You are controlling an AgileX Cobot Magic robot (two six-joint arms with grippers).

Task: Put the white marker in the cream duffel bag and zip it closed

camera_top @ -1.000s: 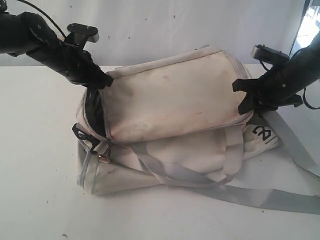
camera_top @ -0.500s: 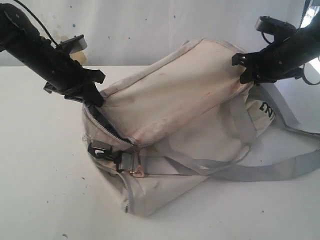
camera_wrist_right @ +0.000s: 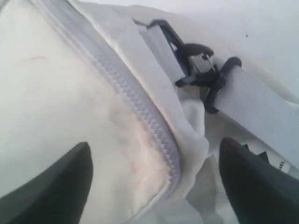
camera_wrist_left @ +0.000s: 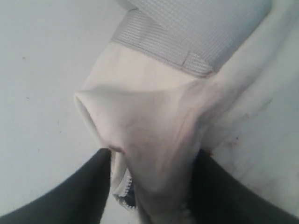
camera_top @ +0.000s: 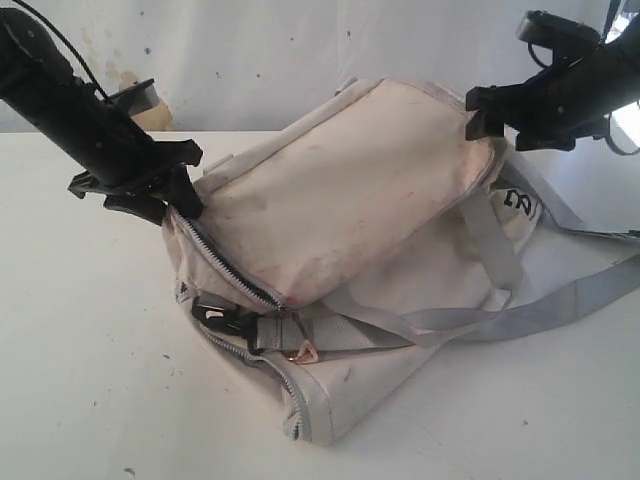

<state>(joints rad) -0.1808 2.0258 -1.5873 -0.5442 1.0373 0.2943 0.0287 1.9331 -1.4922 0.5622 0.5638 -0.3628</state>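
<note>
The cream duffel bag (camera_top: 340,190) lies skewed across the white table, its stained top flap facing up. My left gripper (camera_top: 178,195) is opening at the flap's left corner. In the left wrist view a fold of the bag (camera_wrist_left: 149,121) fills the space between that left gripper's (camera_wrist_left: 152,186) black fingers. My right gripper (camera_top: 478,112) is at the bag's raised far right corner. Here the right gripper (camera_wrist_right: 154,182) stands open, straddling the grey zipper (camera_wrist_right: 135,102) at that corner. The zipper gapes along the left front edge (camera_top: 225,265). The white marker is out of view.
A black buckle (camera_top: 225,312) and a brass clip (camera_top: 300,350) hang at the bag's front left. Grey straps (camera_top: 540,310) trail over the table to the right. The black logo (camera_top: 522,200) shows near the right end. A white wall stands behind.
The bag has swung round: its left end came forward and its right end rose toward the back. My left gripper moved down and left with the flap corner; the right gripper climbed.
</note>
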